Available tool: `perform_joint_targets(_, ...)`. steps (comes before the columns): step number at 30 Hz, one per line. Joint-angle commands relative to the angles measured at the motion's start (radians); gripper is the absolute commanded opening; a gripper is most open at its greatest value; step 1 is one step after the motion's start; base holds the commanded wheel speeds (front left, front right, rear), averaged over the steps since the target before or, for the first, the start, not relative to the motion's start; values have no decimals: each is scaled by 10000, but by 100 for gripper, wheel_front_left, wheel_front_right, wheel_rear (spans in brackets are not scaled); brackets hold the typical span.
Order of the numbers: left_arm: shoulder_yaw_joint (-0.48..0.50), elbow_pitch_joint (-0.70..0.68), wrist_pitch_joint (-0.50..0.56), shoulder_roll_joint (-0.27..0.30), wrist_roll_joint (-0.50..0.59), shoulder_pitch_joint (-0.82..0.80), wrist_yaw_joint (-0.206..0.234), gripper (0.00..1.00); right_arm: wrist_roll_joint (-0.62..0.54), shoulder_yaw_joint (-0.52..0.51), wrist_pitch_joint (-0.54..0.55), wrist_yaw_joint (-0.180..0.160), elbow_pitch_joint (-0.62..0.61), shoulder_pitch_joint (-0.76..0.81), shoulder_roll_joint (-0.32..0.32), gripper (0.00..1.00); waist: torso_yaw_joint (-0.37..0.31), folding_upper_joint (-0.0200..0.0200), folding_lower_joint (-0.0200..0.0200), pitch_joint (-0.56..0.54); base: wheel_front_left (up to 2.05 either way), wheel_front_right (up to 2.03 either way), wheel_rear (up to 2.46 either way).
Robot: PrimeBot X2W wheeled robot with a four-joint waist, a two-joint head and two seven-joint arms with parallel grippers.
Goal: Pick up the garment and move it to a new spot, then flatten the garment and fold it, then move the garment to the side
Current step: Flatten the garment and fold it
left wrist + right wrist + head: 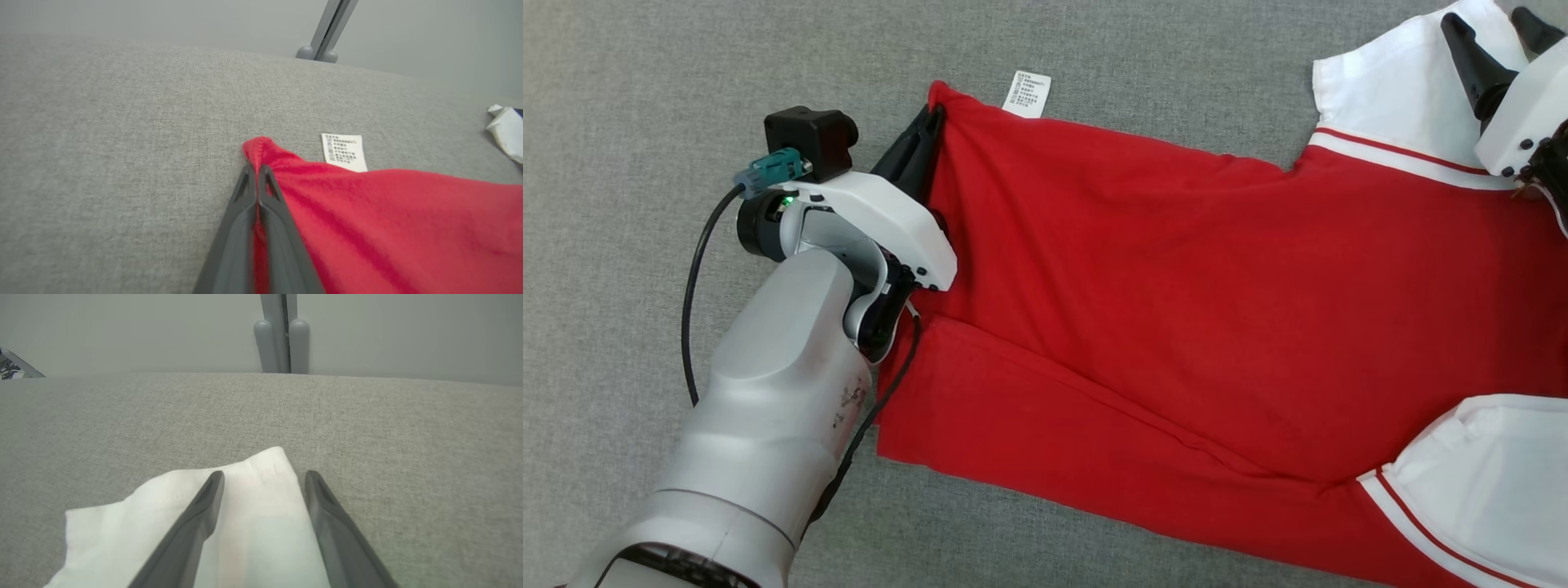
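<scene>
Head view: shirt (1176, 269) lies on the grey cloth surface (645, 82), its long axis running left to right, red hem to the robot's left, white sleeves to the right. A long crease runs along its near side. Left gripper (929, 131) is clamped on the far hem corner, beside the label (1027, 92); in the left wrist view its fingers (241, 216) pinch red cloth. Right gripper (1486, 18) stands wide apart over the far sleeve (1388, 90), gripping nothing.

A grey fabric surface (645, 82) reaches a pale wall (122, 330) bearing what looks like a grey post (281, 343).
</scene>
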Motion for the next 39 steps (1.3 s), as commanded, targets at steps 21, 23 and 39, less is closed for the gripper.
perform_joint_targets(21, -424, -387, -419, 797, -740, 547, 5, 0, 1613, 628, -3121, 0, -1409, 908, -1050, 0, -537, 0, 0, -1254, 0, 0, 0)
perform_joint_targets(23, -418, -400, -362, 836, -808, 685, 12, 0, 1659, 502, -3333, 0, -1729, 1236, -1088, 0, -619, 0, 0, -1354, 0, 0, 0)
perform_joint_targets(39, -420, -307, -79, 1103, -1019, 1257, 247, 0, -558, -1493, -4392, 0, -4696, 4522, -176, 100, -1185, 0, 0, -1800, 0, 0, 0)
